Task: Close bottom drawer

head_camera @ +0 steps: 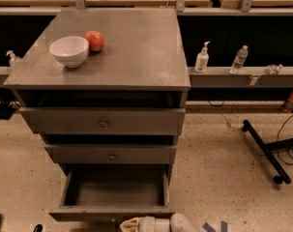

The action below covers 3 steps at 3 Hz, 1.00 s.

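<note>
The claw (131, 224) lies at the very bottom edge of the view, reaching in from the right and just beside the knob (112, 221) of the bottom drawer (112, 210); I cannot tell whether it is open or shut, or whether it touches the knob. That drawer stands pulled well out directly beyond the claw, with the middle drawer (110, 154) and top drawer (103, 122) stacked farther beyond it. Farthest from the claw, on the tabletop (136, 57) and off to the view's left, a white bowl (68, 50) sits touching a red fruit (94, 40).
</note>
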Available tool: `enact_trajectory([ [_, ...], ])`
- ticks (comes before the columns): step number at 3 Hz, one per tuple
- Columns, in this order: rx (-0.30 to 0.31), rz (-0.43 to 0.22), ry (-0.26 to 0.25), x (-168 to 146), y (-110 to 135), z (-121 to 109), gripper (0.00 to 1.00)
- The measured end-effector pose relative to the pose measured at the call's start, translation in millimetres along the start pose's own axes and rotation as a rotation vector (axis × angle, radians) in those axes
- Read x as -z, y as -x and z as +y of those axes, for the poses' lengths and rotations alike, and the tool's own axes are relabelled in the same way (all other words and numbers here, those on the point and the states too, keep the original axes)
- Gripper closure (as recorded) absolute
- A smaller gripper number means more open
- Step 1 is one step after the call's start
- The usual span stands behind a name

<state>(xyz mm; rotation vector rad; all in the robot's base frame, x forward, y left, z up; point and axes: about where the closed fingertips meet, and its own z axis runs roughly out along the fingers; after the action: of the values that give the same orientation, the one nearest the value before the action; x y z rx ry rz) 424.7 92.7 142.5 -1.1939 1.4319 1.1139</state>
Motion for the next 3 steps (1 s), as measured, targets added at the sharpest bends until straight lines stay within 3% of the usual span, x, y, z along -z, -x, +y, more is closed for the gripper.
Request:
enact_trajectory([
  [2, 0.01, -0.027, 0.026, -2.5, 4.6, 16.1, 1.0],
  [3, 0.024, -0.01, 0.016, -5.5, -0.2, 0.6, 1.0],
])
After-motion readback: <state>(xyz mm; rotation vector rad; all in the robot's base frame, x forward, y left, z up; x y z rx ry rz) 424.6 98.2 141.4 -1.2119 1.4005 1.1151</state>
